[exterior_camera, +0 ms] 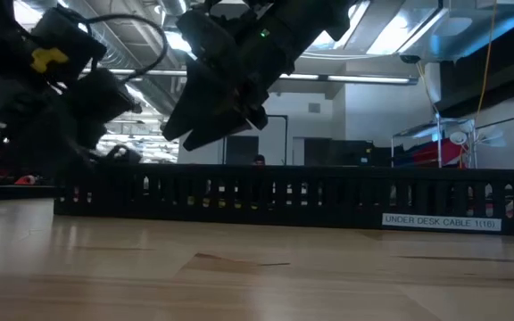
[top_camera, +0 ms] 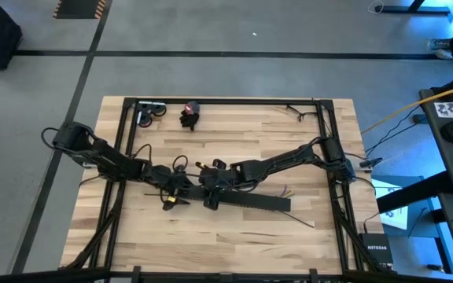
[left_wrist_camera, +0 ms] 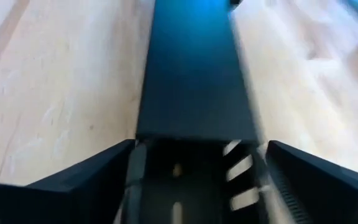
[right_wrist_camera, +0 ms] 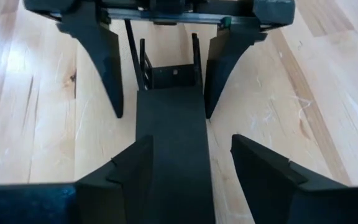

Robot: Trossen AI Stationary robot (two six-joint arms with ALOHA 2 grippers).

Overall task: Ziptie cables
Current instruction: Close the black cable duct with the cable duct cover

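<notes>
A long black slotted bar (top_camera: pixel 250 202) lies on the wooden table, its closed top showing in both wrist views. My left gripper (left_wrist_camera: pixel 197 180) is open, one finger on each side of the bar's left end (right_wrist_camera: pixel 166 78). My right gripper (right_wrist_camera: pixel 191 174) is open too. It faces the left gripper (right_wrist_camera: pixel 163 93) and straddles the bar a little farther along it. In the high view the left gripper (top_camera: pixel 189 187) and the right gripper (top_camera: pixel 213 189) meet at mid-table. The cables (top_camera: pixel 284 191) show as thin coloured wires at the bar's right end. My right gripper comes slanting down from the table's right, one finger over each long side of the bar (right_wrist_camera: pixel 173 155). One finger (right_wrist_camera: pixel 135 171) overlaps the bar's edge. Bare wood shows between the bar and the other finger (right_wrist_camera: pixel 260 174). I cannot tell whether it touches.
Black frame rails (top_camera: pixel 120 157) run along the table's left, far and right sides. A small black and red object (top_camera: pixel 189 115) and a clamp-like part (top_camera: pixel 149 114) lie at the far edge. Thin dark strips lie at the far right (top_camera: pixel 296 110) and near right (top_camera: pixel 301 221).
</notes>
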